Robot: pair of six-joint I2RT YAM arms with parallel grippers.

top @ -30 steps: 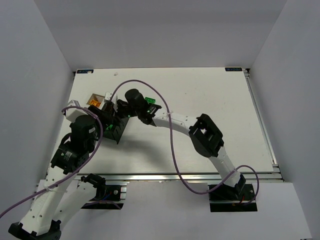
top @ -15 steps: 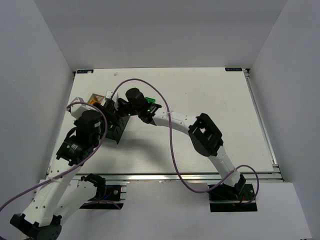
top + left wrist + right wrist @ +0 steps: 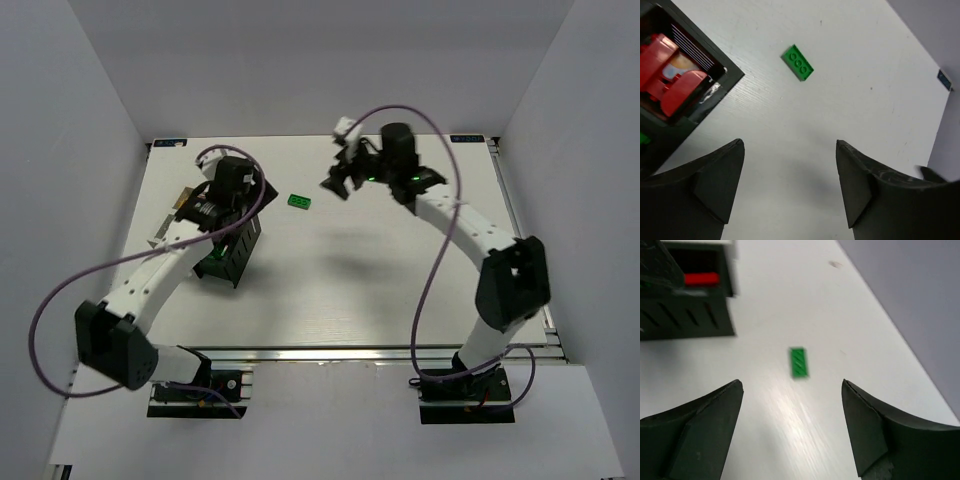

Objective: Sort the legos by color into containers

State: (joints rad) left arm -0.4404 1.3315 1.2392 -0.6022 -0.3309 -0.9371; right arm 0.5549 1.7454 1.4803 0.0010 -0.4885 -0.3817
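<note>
Near container [image 3: 722, 65], green lego [image 3: 798, 63], left tool [image 3: 790, 146] wide, right tool [image 3: 792, 385] wide, wrists alone show red legos [image 3: 670, 75].

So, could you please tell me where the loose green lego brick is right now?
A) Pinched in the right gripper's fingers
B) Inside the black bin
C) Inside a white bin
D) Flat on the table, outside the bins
D: the green lego brick lies flat on the white table, apart from the black bin, with nothing gripping it.
</note>
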